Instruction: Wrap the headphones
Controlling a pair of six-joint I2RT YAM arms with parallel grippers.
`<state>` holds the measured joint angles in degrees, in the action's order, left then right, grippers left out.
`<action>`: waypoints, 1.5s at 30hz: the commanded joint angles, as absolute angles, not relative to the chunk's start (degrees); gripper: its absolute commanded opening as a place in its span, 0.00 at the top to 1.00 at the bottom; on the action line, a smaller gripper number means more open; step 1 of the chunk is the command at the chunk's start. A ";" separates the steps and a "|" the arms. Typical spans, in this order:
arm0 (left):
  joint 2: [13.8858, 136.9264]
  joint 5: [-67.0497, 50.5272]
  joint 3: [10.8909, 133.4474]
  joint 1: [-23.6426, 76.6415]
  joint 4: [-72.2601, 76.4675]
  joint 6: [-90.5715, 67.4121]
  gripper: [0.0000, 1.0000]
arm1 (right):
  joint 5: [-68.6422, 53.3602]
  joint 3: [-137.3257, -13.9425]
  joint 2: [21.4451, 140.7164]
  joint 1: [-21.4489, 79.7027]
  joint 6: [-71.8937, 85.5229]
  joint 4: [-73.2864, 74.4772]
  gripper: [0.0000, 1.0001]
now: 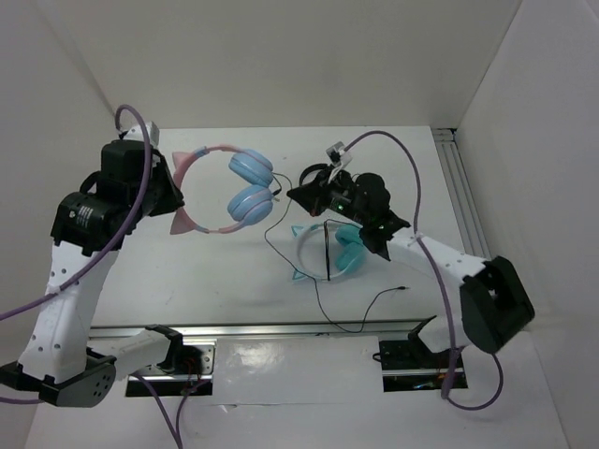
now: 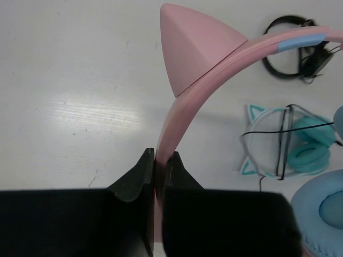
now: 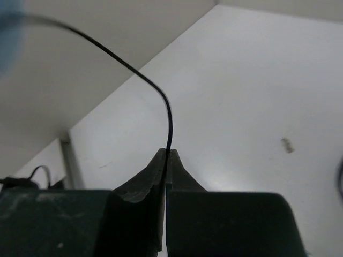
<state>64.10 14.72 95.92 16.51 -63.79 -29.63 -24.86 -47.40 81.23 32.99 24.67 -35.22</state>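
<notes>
Pinching pink-banded, blue-cupped headphones (image 1: 251, 169) — left fingers (image 2: 136, 176) on the headband (image 2: 177, 118), right fingers (image 3: 147, 182) on the cable (image 3: 170, 128).

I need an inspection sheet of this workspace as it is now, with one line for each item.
surface: white table, a few small marks.
job's things: pink headphones, headband clamped in left gripper.
clutter: teal headphones; black headphones.
grippers: left shut on the headband; right gripper shut on thin black cable.
cables: the black cable's loose end trails over the table; purple arm cables.
surroundings: white walls; metal rail.
</notes>
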 commanded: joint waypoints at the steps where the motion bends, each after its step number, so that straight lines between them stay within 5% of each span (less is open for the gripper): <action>1: 63.46 17.13 91.69 16.17 -58.71 -26.46 1.00 | -2.70 -55.97 72.34 36.38 9.24 -11.11 1.00; 10: 61.52 30.58 83.24 19.68 -58.71 -27.69 1.00 | 7.56 -60.38 61.80 37.62 1.69 0.62 1.00; 17: 66.78 24.71 80.07 27.22 -56.69 -22.25 1.00 | -5.25 -59.77 55.20 43.84 -6.67 1.67 1.00; 30: 71.90 24.35 80.07 54.65 -54.76 -15.56 1.00 | 2.35 -61.00 59.06 47.64 -10.63 4.39 1.00; 40: 65.93 22.59 79.98 59.15 -54.23 -13.71 1.00 | 4.58 -59.51 60.82 47.64 -11.87 4.48 1.00; 45: 61.54 16.97 79.46 59.15 -52.21 -11.61 1.00 | -6.13 -60.12 64.07 44.74 -11.87 4.56 1.00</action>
<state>65.17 25.30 79.26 57.60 -54.94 -15.09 -2.22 -59.07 61.84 46.83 -10.50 8.58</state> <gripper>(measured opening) 0.133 0.011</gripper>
